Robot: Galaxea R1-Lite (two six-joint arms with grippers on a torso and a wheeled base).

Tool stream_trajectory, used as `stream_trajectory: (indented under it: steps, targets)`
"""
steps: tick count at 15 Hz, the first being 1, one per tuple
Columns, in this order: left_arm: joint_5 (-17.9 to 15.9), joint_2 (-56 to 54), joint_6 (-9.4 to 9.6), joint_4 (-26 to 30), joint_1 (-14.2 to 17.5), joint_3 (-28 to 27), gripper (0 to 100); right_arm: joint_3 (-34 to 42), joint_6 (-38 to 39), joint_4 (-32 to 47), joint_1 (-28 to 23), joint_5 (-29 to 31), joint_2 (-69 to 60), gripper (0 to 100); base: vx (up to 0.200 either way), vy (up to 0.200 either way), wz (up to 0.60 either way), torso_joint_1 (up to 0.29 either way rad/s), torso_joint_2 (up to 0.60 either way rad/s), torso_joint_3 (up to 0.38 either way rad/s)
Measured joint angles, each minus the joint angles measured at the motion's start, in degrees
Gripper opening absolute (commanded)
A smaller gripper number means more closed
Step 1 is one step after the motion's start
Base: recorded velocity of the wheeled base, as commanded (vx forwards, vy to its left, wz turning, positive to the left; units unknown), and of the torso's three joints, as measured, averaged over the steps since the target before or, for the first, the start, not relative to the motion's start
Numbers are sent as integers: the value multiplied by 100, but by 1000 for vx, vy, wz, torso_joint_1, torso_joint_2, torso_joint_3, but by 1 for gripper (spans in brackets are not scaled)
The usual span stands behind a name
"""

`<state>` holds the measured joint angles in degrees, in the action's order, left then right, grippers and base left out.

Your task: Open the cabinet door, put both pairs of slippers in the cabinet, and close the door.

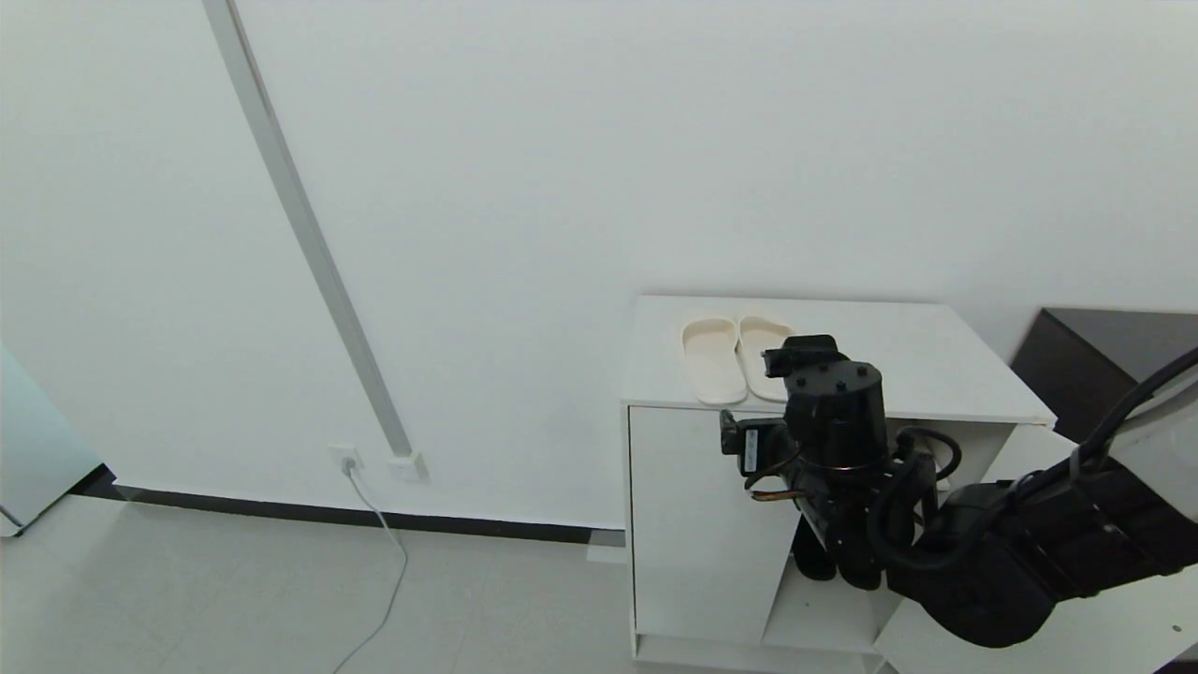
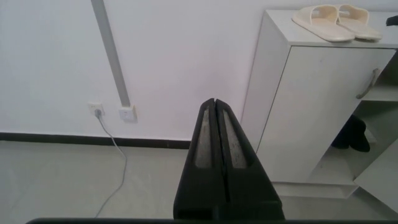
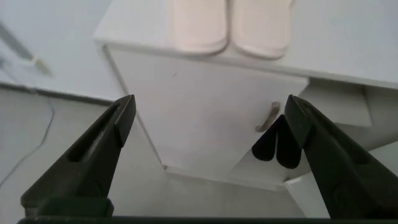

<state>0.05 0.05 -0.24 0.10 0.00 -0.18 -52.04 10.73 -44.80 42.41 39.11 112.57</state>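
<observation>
A white cabinet (image 1: 702, 524) stands against the wall, its left door shut and its right side open. A cream pair of slippers (image 1: 735, 360) lies on its top, near the left front edge. A black pair of slippers (image 1: 828, 562) stands inside the open compartment. My right arm's wrist (image 1: 833, 412) hangs in front of the cabinet's top edge. My right gripper (image 3: 208, 127) is open and holds nothing, facing the door handle (image 3: 268, 117) below the cream slippers (image 3: 230, 25). My left gripper (image 2: 215, 146) is shut and holds nothing, well left of the cabinet (image 2: 311, 106).
The open right door (image 1: 1058, 637) swings out at the lower right, beside my right arm. A dark piece of furniture (image 1: 1104, 356) stands right of the cabinet. A wall socket with a cable (image 1: 348, 461) and bare floor (image 1: 234, 599) lie to the left.
</observation>
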Motion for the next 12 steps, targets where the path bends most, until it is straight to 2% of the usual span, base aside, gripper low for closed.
stream_trajectory:
  steps: [3,12]
  targets:
    - [-5,0,11,6,-5,2,0,-57,0,2,-79,-2,20,100,0,0,0,0,0,0]
    - [0,0,9,11,-2,0,0,-212,-26,-13,-115,0,210,100,200,0,0,5,-1,1]
